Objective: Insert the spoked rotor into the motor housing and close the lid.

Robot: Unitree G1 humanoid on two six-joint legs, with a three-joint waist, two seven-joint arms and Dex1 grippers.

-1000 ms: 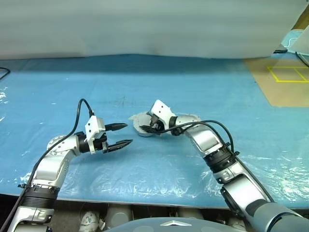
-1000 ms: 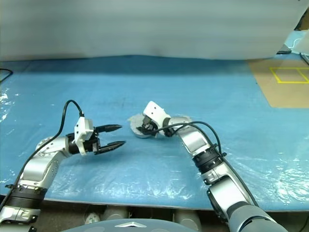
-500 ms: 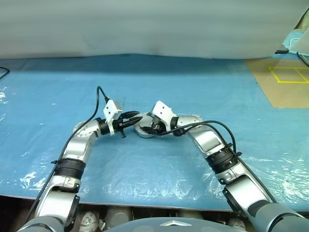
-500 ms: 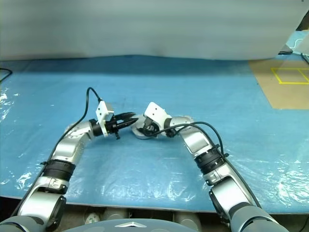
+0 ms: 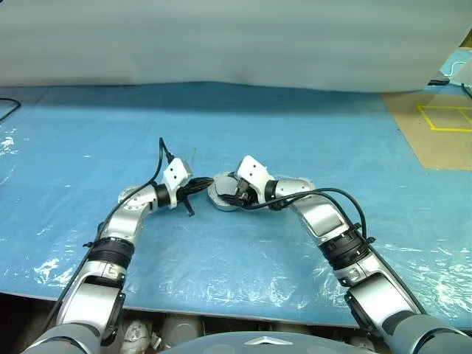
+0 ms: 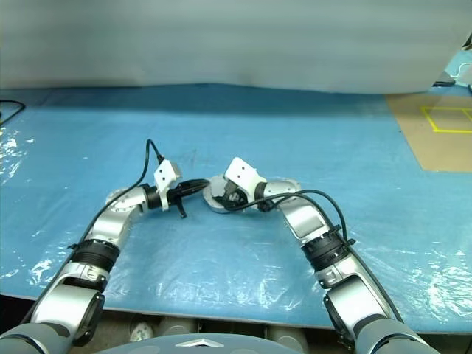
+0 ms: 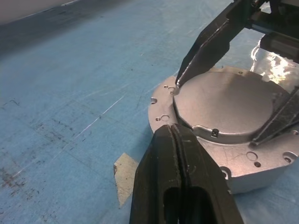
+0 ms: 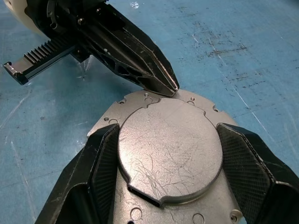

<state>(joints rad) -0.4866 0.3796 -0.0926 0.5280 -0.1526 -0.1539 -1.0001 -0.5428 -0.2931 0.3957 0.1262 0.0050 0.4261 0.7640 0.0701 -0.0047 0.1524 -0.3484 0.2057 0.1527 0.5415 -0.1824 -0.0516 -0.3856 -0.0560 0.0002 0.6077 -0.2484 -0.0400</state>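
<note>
Both claws meet at the motor housing [image 8: 168, 154]: right gripper [image 8: 169, 163] clamps its lidded top, while left gripper [image 7: 175, 140], pressed together, apparently touches its flange.

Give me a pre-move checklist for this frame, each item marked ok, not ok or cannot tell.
1. Lid sits plain face up on the motor housing: ok.
2. Right gripper grips the lid rim, one finger on each side: ok.
3. Left gripper is shut, its tip at the housing flange: ok.
4. Lid fully seated all round: cannot tell; the far edge is hidden.
5. Spoked rotor inside: cannot tell; the lid covers the cavity.
6. Scrap of tape on the blue table cover lies clear of the housing: ok.
</note>
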